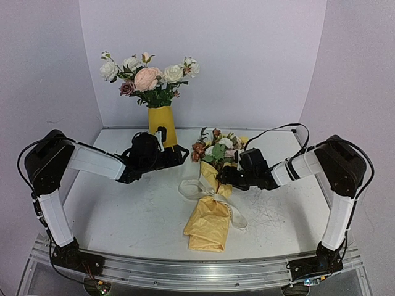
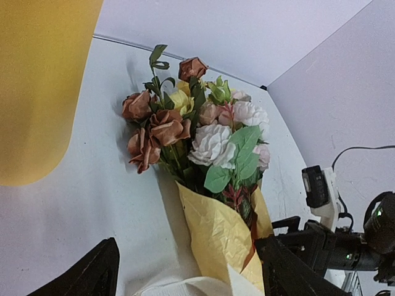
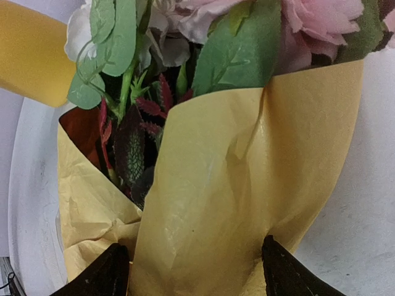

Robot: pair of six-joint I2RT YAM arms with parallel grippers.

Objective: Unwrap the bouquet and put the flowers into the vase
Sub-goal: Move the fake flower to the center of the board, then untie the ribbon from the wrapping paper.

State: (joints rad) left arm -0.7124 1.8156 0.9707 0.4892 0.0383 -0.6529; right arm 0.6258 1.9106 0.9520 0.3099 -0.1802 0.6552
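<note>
The bouquet [image 1: 210, 213] lies on the table, a cone of crinkled yellow paper [image 2: 222, 231] with a cream ribbon [image 1: 200, 188] loose around its middle. The flowers [image 1: 216, 148] stick out of its far end, rust, white and pink blooms with green leaves [image 2: 210, 139]. My right gripper [image 1: 222, 177] straddles the upper cone from the right; in its wrist view [image 3: 194, 271] both fingers [image 3: 290, 271] press into the paper [image 3: 234, 185]. My left gripper [image 1: 183, 152] hangs open left of the blooms, beside the vase [image 1: 162, 123], nothing between its fingers [image 2: 92, 274].
The yellow vase [image 2: 43, 86] stands at the back left and holds a big bunch of white and pink roses [image 1: 148, 77]. White walls close the table at the back and both sides. The right arm's black cable [image 1: 278, 129] arcs above the bouquet's right.
</note>
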